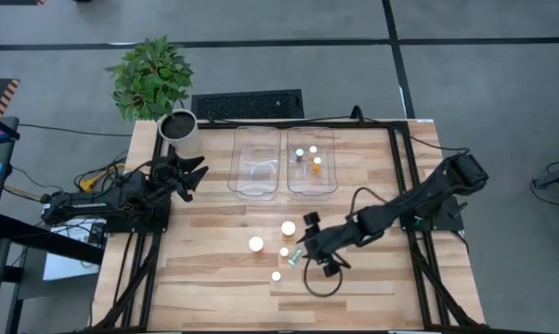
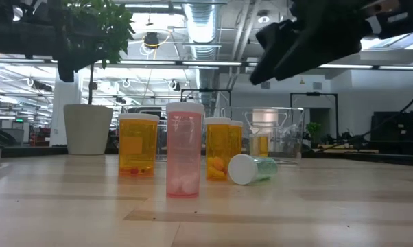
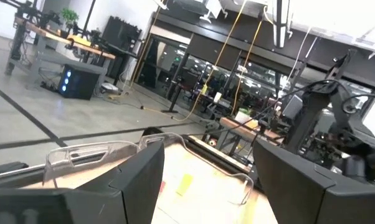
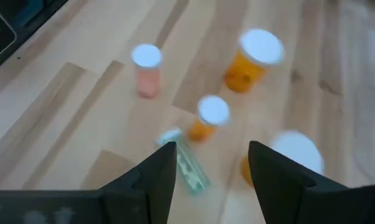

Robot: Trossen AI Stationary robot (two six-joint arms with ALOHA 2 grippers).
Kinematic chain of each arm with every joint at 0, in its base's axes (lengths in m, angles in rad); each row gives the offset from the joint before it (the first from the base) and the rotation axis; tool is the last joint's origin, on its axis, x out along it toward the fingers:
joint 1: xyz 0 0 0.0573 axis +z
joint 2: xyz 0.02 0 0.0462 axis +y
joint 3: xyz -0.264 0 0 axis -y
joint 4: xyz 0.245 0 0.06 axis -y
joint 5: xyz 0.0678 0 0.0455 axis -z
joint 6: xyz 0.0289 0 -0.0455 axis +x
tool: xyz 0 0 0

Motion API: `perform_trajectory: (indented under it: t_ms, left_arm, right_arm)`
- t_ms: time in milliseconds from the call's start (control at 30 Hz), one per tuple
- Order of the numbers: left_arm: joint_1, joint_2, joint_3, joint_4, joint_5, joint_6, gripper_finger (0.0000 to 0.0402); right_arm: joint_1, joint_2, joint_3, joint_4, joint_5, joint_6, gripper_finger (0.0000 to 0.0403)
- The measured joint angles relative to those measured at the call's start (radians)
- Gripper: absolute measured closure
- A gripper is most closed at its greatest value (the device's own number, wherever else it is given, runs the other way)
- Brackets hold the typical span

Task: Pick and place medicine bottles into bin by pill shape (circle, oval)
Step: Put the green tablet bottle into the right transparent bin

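Observation:
Several white-capped medicine bottles are on the table's middle. Two wide orange ones, a small orange one and a pink one stand upright. A green one lies on its side, as the low view also shows. More bottles stand in the right clear bin. My right gripper hovers open just right of the green bottle and above the table, touching nothing; its wrist view looks down on the bottles. My left gripper waits open at the far left.
An empty clear bin stands left of the filled one at the table's far side. A white plant pot with a green plant stands at the far left corner. A black cable loop lies near my right gripper.

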Motion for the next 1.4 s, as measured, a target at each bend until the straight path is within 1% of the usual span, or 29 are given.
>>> perform_trajectory:
  t_ms: [200, 300, 500, 633, 867, 1000, 1200, 1400]
  left_arm:
    - [0.000, 0.000, 0.000, -0.006, 0.000, -0.001, 0.0162]
    - [0.000, 0.000, 0.000, -0.017, 0.000, -0.001, 0.0161]
    - [0.000, 0.000, 0.000, -0.029, 0.001, -0.003, 0.0161]
    - [0.000, 0.000, 0.000, -0.034, 0.001, -0.003, 0.0161]
    - [0.000, 0.000, 0.000, -0.044, 0.001, -0.003, 0.0162]
    - [0.000, 0.000, 0.000, -0.045, 0.001, -0.003, 0.0161]
    - [0.000, 0.000, 0.000, -0.047, 0.001, -0.003, 0.0161]
    - [0.000, 0.000, 0.000, -0.046, 0.001, -0.002, 0.0161]
  right_arm:
    - [0.033, 0.129, 0.117, -0.033, -0.001, -0.044, 0.0196]
    - [0.044, 0.191, 0.157, -0.062, -0.001, -0.046, 0.0197]
    - [0.055, 0.269, 0.204, -0.109, -0.001, -0.039, 0.0195]
    - [0.059, 0.292, 0.226, -0.120, -0.001, -0.042, 0.0197]
    - [0.047, 0.291, 0.224, -0.131, -0.001, -0.050, 0.0194]
    - [0.043, 0.293, 0.224, -0.125, -0.003, -0.067, 0.0194]
    - [0.044, 0.331, 0.230, -0.094, -0.030, -0.073, 0.0197]
    - [0.040, 0.345, 0.228, -0.095, -0.030, -0.073, 0.0195]
